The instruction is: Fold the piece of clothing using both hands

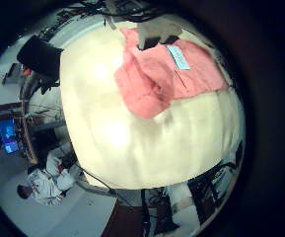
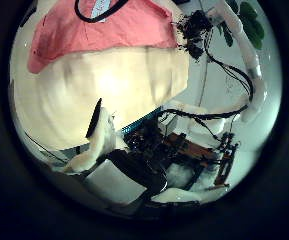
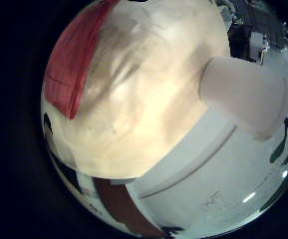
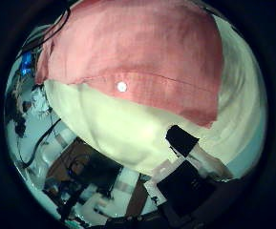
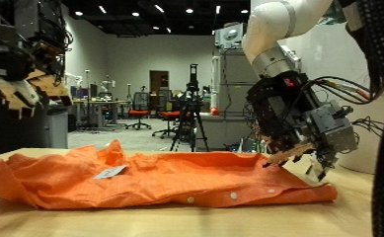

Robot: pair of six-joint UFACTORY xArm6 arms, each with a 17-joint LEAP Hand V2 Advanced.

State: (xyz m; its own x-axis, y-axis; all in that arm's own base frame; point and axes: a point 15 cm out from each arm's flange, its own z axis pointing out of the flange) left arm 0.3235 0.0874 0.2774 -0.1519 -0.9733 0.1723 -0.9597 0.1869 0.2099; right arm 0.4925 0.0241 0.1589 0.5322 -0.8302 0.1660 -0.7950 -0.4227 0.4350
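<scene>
One orange shirt [image 5: 166,178] — one robot hand [image 5: 294,133]

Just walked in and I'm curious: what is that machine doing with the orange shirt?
A robot arm with a fingered hand hangs over one end of an orange shirt that is spread on the table. Its fingers look relaxed, just above the cloth's edge, not gripping it. The shirt lies rumpled, not folded yet.

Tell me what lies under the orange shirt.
The orange shirt lies flat on the pale table, whose bare top shows around it. A hand hovers above its end, fingers relaxed. Whatever is beneath the cloth itself is covered and cannot be seen.
</scene>
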